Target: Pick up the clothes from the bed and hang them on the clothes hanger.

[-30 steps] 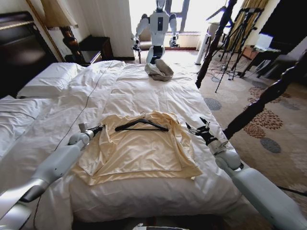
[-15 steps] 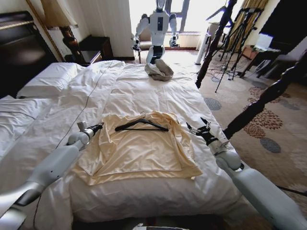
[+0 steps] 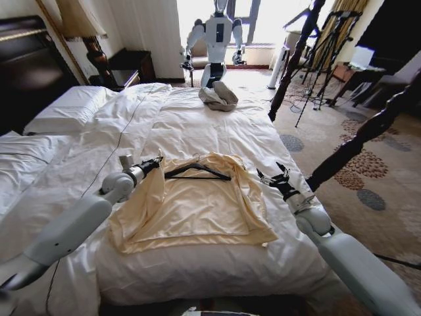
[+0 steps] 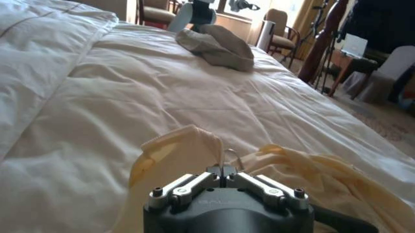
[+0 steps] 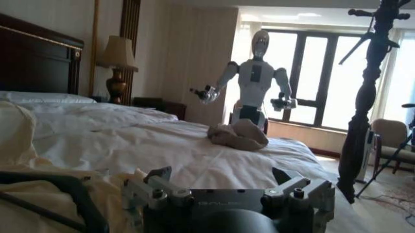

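The clothes [image 3: 197, 207], a cream-yellow top, lie spread on the near part of the bed [image 3: 197, 125]. On the collar end rests the black clothes hanger [image 3: 197, 172]. My left gripper [image 3: 152, 163] is at the top's left shoulder, just left of the hanger. In the left wrist view the left gripper [image 4: 224, 171] is shut on a raised fold of the clothes [image 4: 184, 143]. To the right of the top, my right gripper [image 3: 276, 178] hovers open just past its right edge. The right wrist view shows the right gripper [image 5: 222, 174] holding nothing, with the hanger's bar [image 5: 65, 187] beside it.
A grey-beige cloth heap [image 3: 219, 96] lies at the bed's far end. Behind it stands another white robot [image 3: 217, 36]. Dark twisted posts [image 3: 358, 138] rise on the right, close to my right arm. Tripods [image 3: 329, 46] stand on the carpet beyond. Pillows [image 3: 66, 108] are at the left.
My left gripper has moved right toward the hanger, drawing the top's left shoulder inward and bunching it. The right arm has barely moved.
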Robot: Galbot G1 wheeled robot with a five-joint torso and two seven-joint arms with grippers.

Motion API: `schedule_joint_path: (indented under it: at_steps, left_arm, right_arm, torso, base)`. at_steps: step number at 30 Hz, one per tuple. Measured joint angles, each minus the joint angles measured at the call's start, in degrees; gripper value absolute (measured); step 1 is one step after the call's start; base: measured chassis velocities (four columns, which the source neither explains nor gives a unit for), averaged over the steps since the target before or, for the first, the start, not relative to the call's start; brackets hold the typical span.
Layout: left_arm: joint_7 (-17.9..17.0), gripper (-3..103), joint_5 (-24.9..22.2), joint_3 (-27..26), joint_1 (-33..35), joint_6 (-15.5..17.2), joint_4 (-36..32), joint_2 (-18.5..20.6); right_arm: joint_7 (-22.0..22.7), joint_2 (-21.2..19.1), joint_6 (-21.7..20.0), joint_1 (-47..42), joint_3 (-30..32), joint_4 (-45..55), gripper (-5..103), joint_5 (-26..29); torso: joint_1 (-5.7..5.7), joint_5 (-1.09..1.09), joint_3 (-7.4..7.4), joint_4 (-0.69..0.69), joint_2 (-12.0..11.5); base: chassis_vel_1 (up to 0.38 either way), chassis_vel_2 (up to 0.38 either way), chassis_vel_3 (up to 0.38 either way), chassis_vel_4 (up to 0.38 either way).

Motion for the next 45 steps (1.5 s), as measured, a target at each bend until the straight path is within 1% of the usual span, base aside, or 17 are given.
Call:
schedule_joint_path:
  at_steps: [1, 5, 10, 19, 22, 23, 27, 29, 31, 34, 35, 37, 39, 40, 41, 42, 45]
  left_arm:
    - [0.0, 0, 0.0, 0.0, 0.0, 0.0, 0.0, 0.0]
    - [-3.3, 0, -0.8, 9.0, -2.7, 0.8, -5.1, -1.3]
    - [-5.5, 0, -0.3, 15.0, -4.5, 0.8, -4.8, -3.7]
    - [-6.9, 0, 3.1, 18.2, -5.5, 0.2, 3.1, -8.5]
    - [-9.0, 0, 3.7, 18.4, -7.6, -0.4, 9.2, -12.9]
    - [-9.0, 0, 3.7, 18.4, -7.6, -0.4, 9.2, -12.9]
    - [-13.9, 0, 3.3, 18.4, -10.0, -0.7, 14.0, -17.8]
    - [-16.2, -3, 2.2, 18.3, -9.7, 0.3, 12.8, -17.9]
    - [-16.7, 1, 1.6, 18.2, -9.2, 0.9, 11.4, -17.3]
    - [-17.5, 17, -0.6, 15.9, -5.0, 2.6, 4.0, -13.3]
    - [-17.5, 17, -0.6, 15.9, -5.0, 2.6, 4.0, -13.3]
    - [-17.0, 28, -5.0, 10.3, -1.7, 1.1, -0.2, -11.7]
    - [-16.9, 28, -6.8, 8.2, -0.8, 0.8, -1.2, -11.4]
    - [-16.7, 38, -10.9, 2.9, 1.2, 0.4, -3.6, -10.6]
    - [-16.2, 38, -13.0, -0.4, 3.1, 0.2, -5.2, -9.5]
    - [-16.2, 38, -13.0, -0.4, 3.1, 0.2, -5.2, -9.5]
    - [-14.2, 55, -14.5, -7.6, 8.9, 0.1, -8.7, -4.9]
  right_arm:
    - [0.0, 0.0, 0.0, 0.0, 0.0, 0.0, 100, 0.0]
    - [-0.4, -0.2, 0.6, -1.4, 1.4, -0.3, 100, 0.0]
    - [-0.4, -0.2, 0.7, -2.0, 1.9, -0.1, 100, 0.0]
    - [-0.3, -0.3, 1.1, -2.7, 2.5, 0.0, 100, 0.0]
    - [-0.2, -0.3, 1.1, -2.8, 2.5, 0.0, 100, -0.1]
    - [-0.2, -0.3, 1.1, -2.8, 2.5, 0.0, 100, -0.1]
    - [-0.2, -0.3, 1.1, -2.7, 2.5, -0.2, 100, -0.1]
    - [-0.2, -0.5, 1.1, -2.4, 2.4, -0.5, 100, 0.0]
    - [-0.2, -0.5, 1.1, -2.1, 2.4, -0.7, 100, 0.0]
    - [-0.3, -0.6, 1.0, -1.1, 2.1, -1.7, 100, 0.3]
    - [-0.3, -0.6, 1.0, -1.1, 2.1, -1.7, 100, 0.3]
    - [-0.3, -0.3, 1.0, -0.6, 1.8, -2.2, 100, 0.3]
    - [-0.3, -0.2, 1.0, -0.5, 1.7, -2.3, 100, 0.3]
    - [-0.5, -0.1, 1.0, -0.4, 1.6, -2.4, 100, 0.3]
    - [-0.6, 0.0, 1.0, -0.3, 1.5, -2.6, 100, 0.3]
    - [-0.6, 0.0, 1.0, -0.3, 1.5, -2.6, 100, 0.3]
    - [-1.2, 0.1, 1.0, 0.1, 1.3, -3.5, 100, 0.4]
  torso:
    - [0.00, 0.00, 0.00, 0.00, 0.0]
    - [0.00, 0.00, 0.00, 0.01, 0.0]
    - [0.00, 0.00, 0.00, 0.01, 0.0]
    - [0.00, -0.02, 0.00, 0.02, 0.0]
    - [0.00, -0.01, 0.00, 0.02, 0.0]
    - [0.00, -0.01, 0.00, 0.02, 0.0]
    - [0.00, -0.01, 0.01, -0.01, 0.0]
    - [0.01, -0.01, 0.01, -0.02, 0.0]
    - [0.01, 0.00, 0.01, -0.02, 0.0]
    - [0.00, -0.03, 0.01, 0.05, 0.0]
    - [0.00, -0.03, 0.01, 0.05, 0.0]
    - [0.00, -0.06, 0.01, 0.04, 0.0]
    - [0.00, -0.04, 0.00, 0.04, 0.0]
    - [0.00, 0.00, 0.00, 0.03, 0.0]
    - [0.00, 0.00, 0.00, 0.00, 0.0]
    - [0.00, 0.00, 0.00, 0.00, 0.0]
    - [0.00, 0.00, 0.00, 0.00, 0.0]
  base:
    - [0.000, 0.000, 0.000, 0.000]
    - [0.000, 0.000, 0.000, 0.000]
    - [0.000, 0.000, 0.000, 0.000]
    - [0.000, 0.000, 0.000, 0.000]
    - [0.000, 0.000, 0.000, 0.000]
    - [0.000, 0.000, 0.000, 0.000]
    - [0.000, 0.000, 0.000, 0.000]
    - [0.000, 0.000, 0.000, 0.000]
    - [0.000, 0.000, 0.000, 0.000]
    - [0.000, 0.000, 0.000, 0.000]
    - [0.000, 0.000, 0.000, 0.000]
    - [0.000, 0.000, 0.000, 0.000]
    - [0.000, 0.000, 0.000, 0.000]
    - [0.000, 0.000, 0.000, 0.000]
    - [0.000, 0.000, 0.000, 0.000]
    - [0.000, 0.000, 0.000, 0.000]
    - [0.000, 0.000, 0.000, 0.000]
